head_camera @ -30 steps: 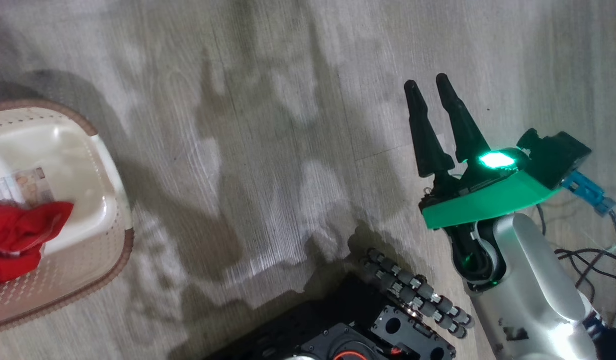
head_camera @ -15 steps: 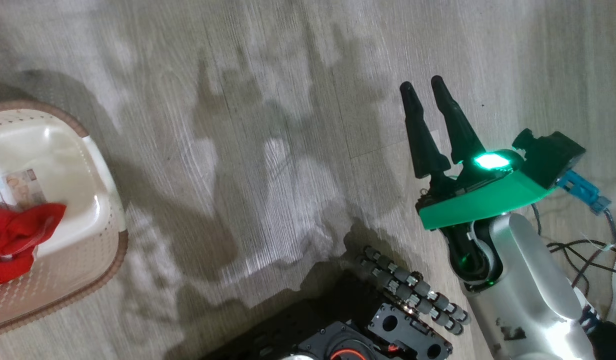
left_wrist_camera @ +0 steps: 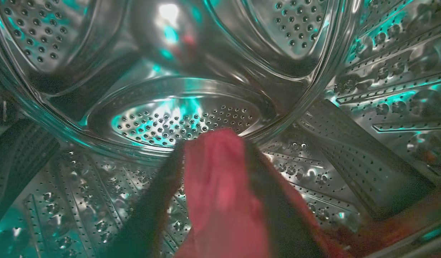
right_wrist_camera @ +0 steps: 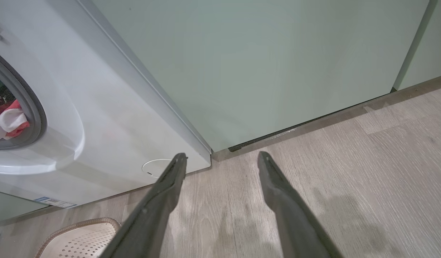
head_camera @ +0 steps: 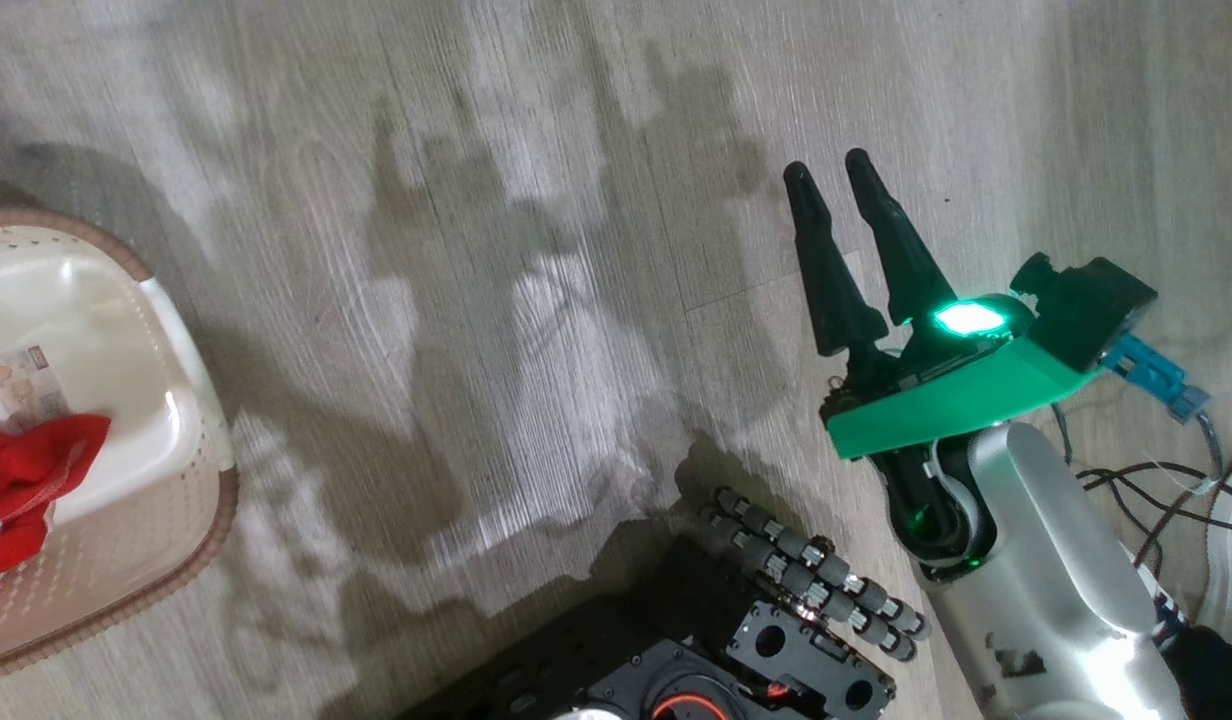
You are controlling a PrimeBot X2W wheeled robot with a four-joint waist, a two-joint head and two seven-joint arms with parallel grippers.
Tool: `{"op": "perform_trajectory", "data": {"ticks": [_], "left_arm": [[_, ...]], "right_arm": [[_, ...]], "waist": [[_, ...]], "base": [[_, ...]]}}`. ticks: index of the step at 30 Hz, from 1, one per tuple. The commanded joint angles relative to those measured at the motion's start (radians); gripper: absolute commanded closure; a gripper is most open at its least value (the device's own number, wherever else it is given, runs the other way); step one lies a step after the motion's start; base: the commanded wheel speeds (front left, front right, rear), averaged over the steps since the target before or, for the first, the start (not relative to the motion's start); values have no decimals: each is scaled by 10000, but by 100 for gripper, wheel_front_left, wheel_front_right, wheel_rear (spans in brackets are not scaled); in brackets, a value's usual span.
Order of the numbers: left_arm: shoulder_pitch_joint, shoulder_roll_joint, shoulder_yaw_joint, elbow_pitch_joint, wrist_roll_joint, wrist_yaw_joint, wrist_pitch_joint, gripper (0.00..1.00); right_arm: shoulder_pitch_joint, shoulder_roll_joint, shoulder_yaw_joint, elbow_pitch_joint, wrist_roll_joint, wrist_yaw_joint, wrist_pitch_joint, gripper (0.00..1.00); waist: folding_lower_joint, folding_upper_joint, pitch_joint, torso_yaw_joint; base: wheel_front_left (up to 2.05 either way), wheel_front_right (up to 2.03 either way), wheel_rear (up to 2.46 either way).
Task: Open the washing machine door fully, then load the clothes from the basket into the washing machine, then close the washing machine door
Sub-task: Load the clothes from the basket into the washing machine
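Roughly mid-load, I'd say. Closest in, the left gripper (left_wrist_camera: 214, 154) is right inside the drum (left_wrist_camera: 184, 114), and its fingers (left_wrist_camera: 159, 200) are opening around a red garment (left_wrist_camera: 220, 200). That piece is in the machine but not dropped yet. With an arm in there the door has to be open, so I'd call step one done.

Further out, the basket (head_camera: 166, 500) sits on the floor (head_camera: 536, 200) with more red clothes (head_camera: 26, 470) bunched in it, so it's not emptied. Over at the washing machine (right_wrist_camera: 109, 118), the right wrist view catches some red-and-white fabric (right_wrist_camera: 9, 122) just inside the grey gasket. That looks like at least one piece already loaded. My guess at what's left: finish letting go of this one, fetch the rest, shut the door.

Pose-wise, the left arm reaches deep. Its fingers point at the drum's back wall, low over the perforated steel, with the cloth loose between them.

The right gripper (head_camera: 827, 165) hangs over bare floor just beside the robot's dark base (head_camera: 696, 660), well apart from the basket. Its fingers are apart and there's nothing in them. They point toward the foot of the washing machine and the pale green cabinet (right_wrist_camera: 260, 64) next to it.
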Motion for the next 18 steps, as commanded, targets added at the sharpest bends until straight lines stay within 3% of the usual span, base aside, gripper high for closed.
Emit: {"op": "perform_trajectory", "data": {"ticks": [1, 9, 18], "left_arm": [[-435, 121, -57, -174, 39, 46, -51, 0], [-252, -165, -110, 60, -242, -38, -199, 0], [1866, -790, 98, -961, -1119, -210, -238, 0]], "right_arm": [[230, -28, 135, -194, 116, 2, -92, 0], [156, -28, -83, -181, -57, 2, -92, 0], [291, -28, -858, -216, -882, 2, -92, 0]], "waist": [[0, -1, -18, 21], [0, -1, -245, 253], [0, -1, -1255, 1268]], "base": [[0, 0, 0], [0, 0, 0], [0, 0, 0]]}}
